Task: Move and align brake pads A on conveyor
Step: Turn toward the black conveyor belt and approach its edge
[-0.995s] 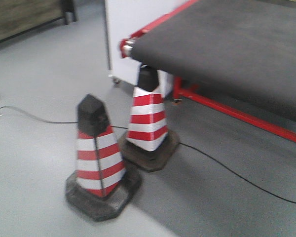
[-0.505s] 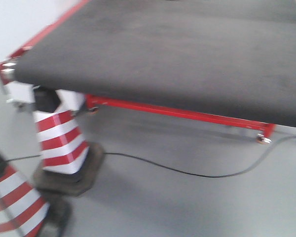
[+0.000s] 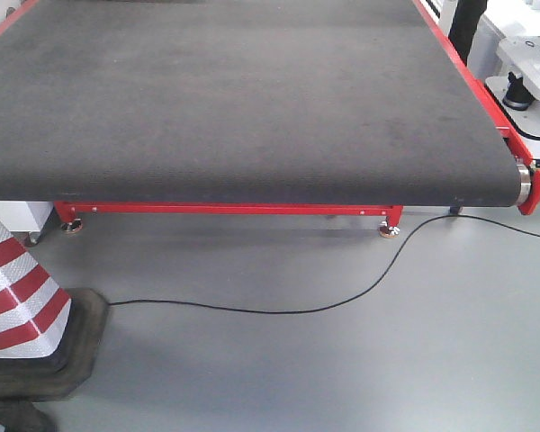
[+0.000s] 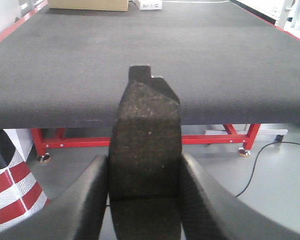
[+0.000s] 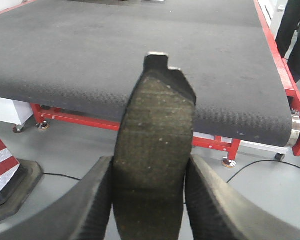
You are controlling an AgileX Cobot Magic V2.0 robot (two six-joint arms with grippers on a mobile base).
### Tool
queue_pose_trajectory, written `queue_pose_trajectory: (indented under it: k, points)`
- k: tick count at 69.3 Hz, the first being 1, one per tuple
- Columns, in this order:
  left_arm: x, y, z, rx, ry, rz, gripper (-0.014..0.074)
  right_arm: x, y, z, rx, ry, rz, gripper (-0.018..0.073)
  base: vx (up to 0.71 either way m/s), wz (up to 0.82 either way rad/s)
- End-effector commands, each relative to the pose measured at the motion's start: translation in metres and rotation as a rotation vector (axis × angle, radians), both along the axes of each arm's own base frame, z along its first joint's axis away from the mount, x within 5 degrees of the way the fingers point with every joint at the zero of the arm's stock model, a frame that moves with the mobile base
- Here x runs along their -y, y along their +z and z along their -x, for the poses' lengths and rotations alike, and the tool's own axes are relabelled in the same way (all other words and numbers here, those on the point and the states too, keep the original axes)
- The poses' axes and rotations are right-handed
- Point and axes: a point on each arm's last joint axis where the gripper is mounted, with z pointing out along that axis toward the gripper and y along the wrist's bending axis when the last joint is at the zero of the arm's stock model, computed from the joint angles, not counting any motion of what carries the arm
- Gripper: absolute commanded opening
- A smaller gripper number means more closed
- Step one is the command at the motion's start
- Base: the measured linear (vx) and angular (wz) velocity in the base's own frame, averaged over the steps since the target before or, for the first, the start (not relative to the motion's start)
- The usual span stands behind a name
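A dark-grey curved brake pad A (image 4: 146,145) stands on end between the black fingers of my left gripper (image 4: 146,195), which is shut on it; a thin groove crosses the pad low down. My right gripper (image 5: 152,200) is shut on a second brake pad A (image 5: 155,150), also held upright. Both pads are off the belt, above the grey floor in front of the conveyor (image 3: 243,99), whose wide charcoal belt (image 4: 140,45) (image 5: 115,55) lies ahead and slightly below the pad tips. No gripper shows in the front view.
A red-and-white traffic cone (image 3: 18,306) stands at the belt's near left corner. A black cable (image 3: 342,301) snakes over the floor under the red frame (image 3: 225,209). A cardboard box (image 4: 87,4) sits at the belt's far end. White equipment (image 3: 526,72) stands right.
The front view has swung right: two cones and the belt's left corner filled it before; now the belt's whole front edge faces me and one cone remains at far left.
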Motion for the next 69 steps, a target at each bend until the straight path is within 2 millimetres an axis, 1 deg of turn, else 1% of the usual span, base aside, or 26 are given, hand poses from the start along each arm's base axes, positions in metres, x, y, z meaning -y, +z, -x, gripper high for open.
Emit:
queue_pose_trajectory:
  k: [1, 31, 69]
  points:
    - [0.0003, 0.0188, -0.0010, 0.122, -0.001, 0.024, -0.0006, 0.0000, 0.0185, -0.0017, 0.124, -0.001, -0.015, -0.0005, 0.02, -0.01]
    - [0.0003, 0.0188, -0.0010, 0.122, -0.001, 0.024, -0.0006, 0.0000, 0.0185, -0.0017, 0.124, -0.001, -0.015, -0.0005, 0.12, 0.03]
    - [0.0003, 0.0188, -0.0010, 0.122, -0.001, 0.024, -0.0006, 0.0000, 0.0185, -0.0017, 0.124, -0.001, -0.015, -0.0005, 0.35, 0.08]
